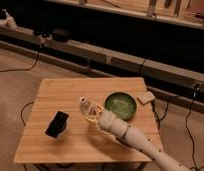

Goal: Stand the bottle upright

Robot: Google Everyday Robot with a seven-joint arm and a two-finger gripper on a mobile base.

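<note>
While above wooden table [55, 95], jaws clasp round-topped bottle [84, 104].

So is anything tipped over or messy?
Nothing spilled. The small pale plastic bottle leans a little, gripped by the end effector beside the round green bowl. The tan block seems to poke over the wooden table's edge.

A robotics lab or workshop: a robot arm [137, 141] with its gripper [90, 115] gripping a bottle [84, 105] over a small wooden table [55, 92], cables [21, 68] trailing across the floor [12, 92], long benches [126, 62] behind.
</note>
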